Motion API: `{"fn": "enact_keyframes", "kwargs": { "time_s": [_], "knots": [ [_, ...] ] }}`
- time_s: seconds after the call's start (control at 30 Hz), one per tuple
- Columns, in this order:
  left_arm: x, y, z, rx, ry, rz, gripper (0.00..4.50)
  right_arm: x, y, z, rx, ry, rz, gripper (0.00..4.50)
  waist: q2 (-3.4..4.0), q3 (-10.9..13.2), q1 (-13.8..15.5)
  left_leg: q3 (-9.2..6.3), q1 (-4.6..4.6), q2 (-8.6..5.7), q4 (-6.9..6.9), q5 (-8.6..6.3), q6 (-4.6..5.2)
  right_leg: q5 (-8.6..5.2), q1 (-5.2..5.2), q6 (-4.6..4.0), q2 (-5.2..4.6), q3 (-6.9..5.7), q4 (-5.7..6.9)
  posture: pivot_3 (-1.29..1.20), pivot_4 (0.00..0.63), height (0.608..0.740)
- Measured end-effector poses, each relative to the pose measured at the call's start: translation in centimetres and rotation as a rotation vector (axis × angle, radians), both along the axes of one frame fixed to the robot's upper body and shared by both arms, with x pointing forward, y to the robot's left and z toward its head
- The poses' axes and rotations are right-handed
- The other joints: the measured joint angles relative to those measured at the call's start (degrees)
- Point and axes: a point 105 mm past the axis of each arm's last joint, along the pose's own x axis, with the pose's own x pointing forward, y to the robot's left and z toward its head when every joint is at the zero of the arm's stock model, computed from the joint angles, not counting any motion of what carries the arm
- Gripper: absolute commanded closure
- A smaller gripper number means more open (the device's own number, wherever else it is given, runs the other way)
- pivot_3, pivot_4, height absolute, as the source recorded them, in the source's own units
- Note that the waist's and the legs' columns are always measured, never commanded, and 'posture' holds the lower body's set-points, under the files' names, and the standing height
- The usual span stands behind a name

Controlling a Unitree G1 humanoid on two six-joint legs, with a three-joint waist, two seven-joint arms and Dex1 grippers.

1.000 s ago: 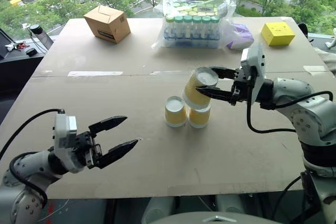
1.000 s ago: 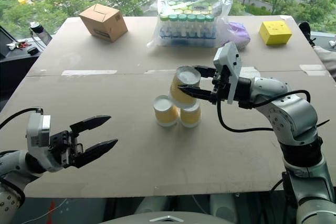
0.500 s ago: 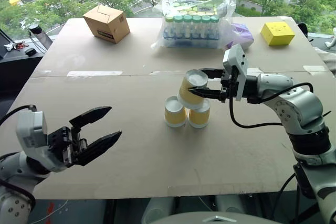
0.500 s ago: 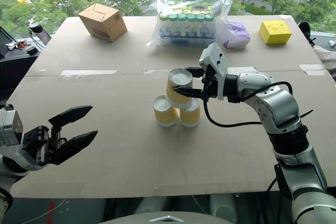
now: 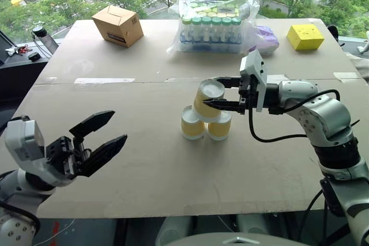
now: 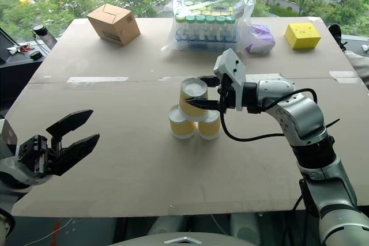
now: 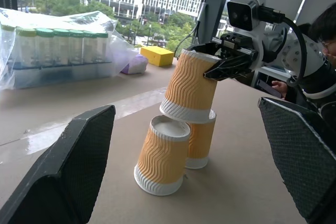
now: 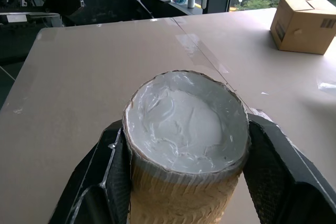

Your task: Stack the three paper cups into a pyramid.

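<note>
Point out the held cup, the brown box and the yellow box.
held cup [image 5: 206,101], left eye view, on its ribbed side.
brown box [image 5: 117,25], left eye view, on its top flap.
yellow box [image 5: 304,36], left eye view, on its top face.

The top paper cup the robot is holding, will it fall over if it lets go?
Probably. The top cup leans, its rim resting mostly on the right bottom cup, not across both. It looks light and thin, so hard squeezing by the right gripper might dent it.
</note>
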Motion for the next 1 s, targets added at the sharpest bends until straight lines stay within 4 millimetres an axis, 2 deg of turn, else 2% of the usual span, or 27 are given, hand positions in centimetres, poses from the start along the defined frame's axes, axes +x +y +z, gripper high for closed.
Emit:
{"fn": "enact_keyframes", "kwargs": {
  "time_s": [0.1, 0.3, 0.5, 0.63, 0.73, 0.87, 1.0],
  "knots": [
    [0.0, 0.0, 0.0, 0.000, -0.001, 0.000, 0.00, -0.1, 0.3, 0.0, -0.005, 0.000, 0.013, 2.24, 0.00, 0.00, -0.01, 0.00, 0.00, 0.00, 0.00, 0.00, 0.00, 0.00, 0.00, 0.00, 0.00, 0.00, -0.01, 0.00, 0.150, 0.740],
    [0.0, -0.1, -0.1, 0.002, 0.002, -0.001, 0.00, -0.4, 0.6, 0.0, -0.022, -0.004, 0.042, 0.07, 0.00, 0.00, 0.01, 0.00, 0.00, 0.00, 0.00, 0.00, 0.00, 0.00, 0.00, 0.00, 0.00, 0.00, -0.01, 0.00, 0.150, 0.740],
    [0.0, -0.2, -0.3, -0.003, 0.010, -0.006, 0.00, -0.6, 0.1, 0.9, -0.015, -0.051, 0.035, 0.07, 0.00, 0.00, 0.04, 0.00, -0.01, 0.00, 0.00, 0.00, 0.00, 0.00, 0.00, 0.00, 0.00, 0.00, -0.01, 0.00, 0.150, 0.740],
    [0.0, -0.5, -0.5, -0.018, 0.017, -0.004, 0.00, -1.0, -1.8, 2.5, 0.047, -0.113, 0.005, 0.07, -0.01, -0.01, 0.25, -0.02, -0.02, 0.00, 0.00, 0.00, 0.00, 0.00, 0.01, 0.00, -0.01, -0.02, -0.04, 0.00, 0.150, 0.740],
    [0.2, -0.8, -0.7, -0.033, 0.020, -0.005, 0.00, -1.4, -3.5, 2.7, 0.090, -0.115, -0.023, 0.07, -0.01, -0.01, 0.23, 0.01, -0.01, 0.00, 0.00, 0.00, 0.00, 0.00, 0.01, 0.00, -0.01, 0.00, -0.02, 0.00, 0.150, 0.740],
    [0.8, -1.3, -1.1, -0.032, 0.029, 0.008, 0.00, -1.6, -6.5, 1.8, 0.150, -0.075, -0.088, 0.07, -0.03, -0.01, 0.43, -0.01, -0.01, 0.00, 0.01, 0.00, 0.00, 0.00, 0.03, 0.00, -0.01, -0.01, -0.01, 0.00, 0.150, 0.740],
    [1.6, -1.8, -2.0, -0.006, 0.064, 0.040, 0.00, -2.1, -9.7, -0.5, 0.168, -0.025, -0.177, 0.07, -0.02, -0.01, 0.40, 0.04, 0.00, 0.00, 0.00, 0.00, 0.00, 0.00, 0.02, 0.00, -0.01, 0.03, -0.01, 0.00, 0.150, 0.740]
  ]
}}
